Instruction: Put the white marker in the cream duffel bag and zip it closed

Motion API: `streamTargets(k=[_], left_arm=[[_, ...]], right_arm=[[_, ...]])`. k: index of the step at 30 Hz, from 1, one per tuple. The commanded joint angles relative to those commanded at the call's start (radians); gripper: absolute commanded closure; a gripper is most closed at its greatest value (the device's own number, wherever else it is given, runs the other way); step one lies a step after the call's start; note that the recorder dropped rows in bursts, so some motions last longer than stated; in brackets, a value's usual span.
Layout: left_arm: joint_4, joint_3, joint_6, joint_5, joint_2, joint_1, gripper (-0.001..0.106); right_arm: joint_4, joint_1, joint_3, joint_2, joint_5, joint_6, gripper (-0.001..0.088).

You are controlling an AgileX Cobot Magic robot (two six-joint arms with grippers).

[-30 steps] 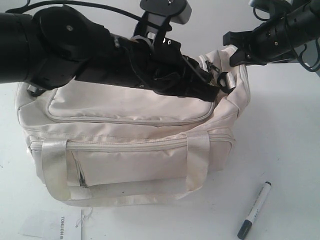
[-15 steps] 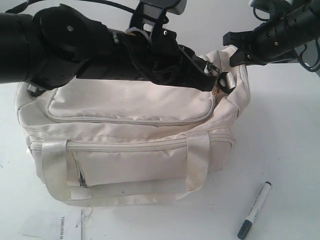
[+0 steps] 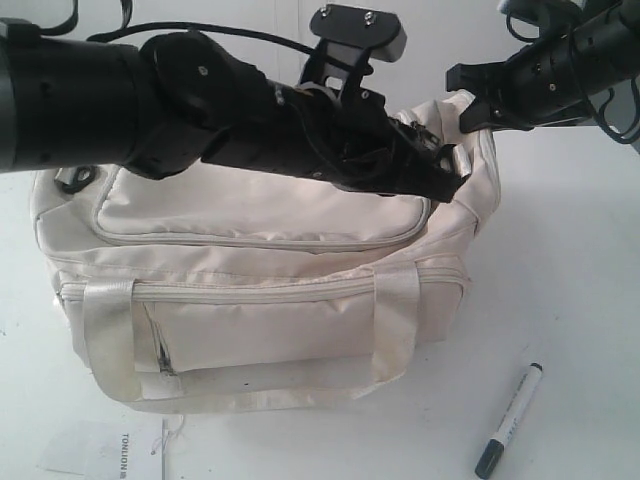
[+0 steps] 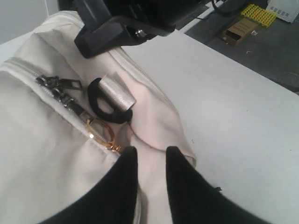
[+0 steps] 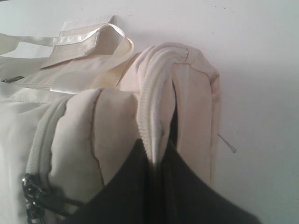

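Exterior view: the soft cream duffel bag sags. The left end effector hangs narrowly parted near its zipper pulls, and the right end effector pinches its end seam. The white marker lies untouched on the surface right of the bag; probably light, rigid and slick, so grip mid-barrel.

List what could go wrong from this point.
1. The left gripper sits over fabric beside the gold ring, short of the zipper pulls. Closing here would likely pinch cloth, not a pull.
2. The right gripper pinches only a narrow fold at the end of the cream duffel bag. A tug on the zip might slip it free.
3. The white marker lies loose in front of the bag, so a dragged bag could knock it away.
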Motion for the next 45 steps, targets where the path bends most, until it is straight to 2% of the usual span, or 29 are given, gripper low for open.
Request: streamTargets(k=[3,5,11,18,27,30,39,45], left_arm=[[-0.002,-0.030,-0.082,0.016,0.025,0.000,0.047],[-0.004,-0.040,-0.112,0.013,0.040,0.000,0.042],[-0.006,-0.059,-0.145,0.008,0.074,0.000,0.044],[-0.006,-0.059,-0.159,-0.093,0.087,0.000,0.047],[-0.006,-0.059,-0.181,-0.133,0.147,0.000,0.047],[-0.006,-0.059,-0.182,-0.174,0.149,0.000,0.050],[-0.006,-0.059,-0.182,-0.197,0.153,0.000,0.054],[-0.006,-0.059,-0.182,-0.175,0.153,0.000,0.076]], right_arm=[[0.000,0.000,0.000,0.000,0.000,0.000,0.0868],[0.000,0.000,0.000,0.000,0.000,0.000,0.0868],[0.000,0.000,0.000,0.000,0.000,0.000,0.0868],[0.000,0.000,0.000,0.000,0.000,0.000,0.0868],[0.000,0.000,0.000,0.000,0.000,0.000,0.0868],[0.000,0.000,0.000,0.000,0.000,0.000,0.0868],[0.000,0.000,0.000,0.000,0.000,0.000,0.0868],[0.000,0.000,0.000,0.000,0.000,0.000,0.0868]])
